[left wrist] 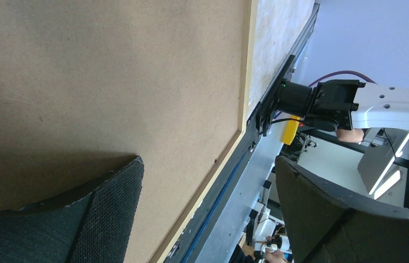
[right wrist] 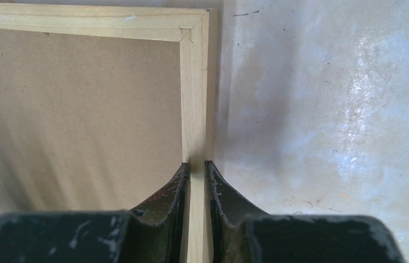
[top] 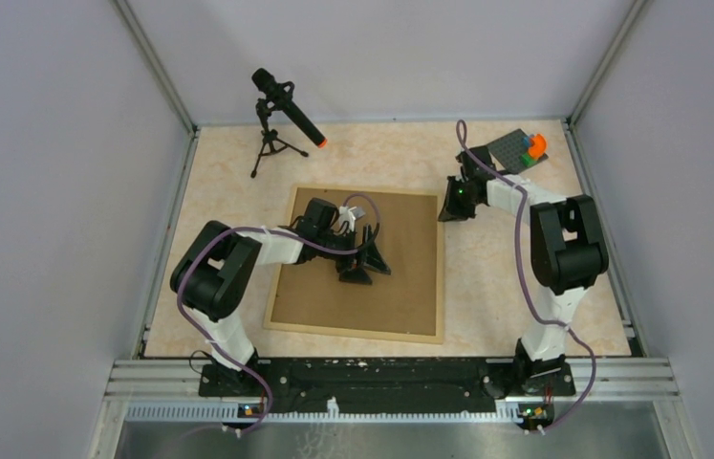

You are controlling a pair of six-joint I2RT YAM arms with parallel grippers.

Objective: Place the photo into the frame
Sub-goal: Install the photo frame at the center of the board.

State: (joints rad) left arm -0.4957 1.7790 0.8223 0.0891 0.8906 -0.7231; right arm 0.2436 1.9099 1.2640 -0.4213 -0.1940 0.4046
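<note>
The frame [top: 353, 332], thin light wood strips, lies flat on the table with a plain brown backing board [top: 405, 277] filling it. My right gripper [top: 450, 203] is shut on the frame's right strip [right wrist: 195, 82] just below its far right corner, one finger on each side of the wood. My left gripper [top: 364, 263] hovers over the middle of the board with its jaws wide apart and nothing between them. In the left wrist view the left gripper [left wrist: 207, 164] hangs above the board [left wrist: 109, 71]. The photo is out of view.
A black microphone on a small tripod [top: 281, 110] stands at the back left. A grey plate with coloured bricks [top: 522, 148] lies at the back right. Grey walls close the table on three sides. A metal rail [top: 391, 373] with the arm bases runs along the near edge.
</note>
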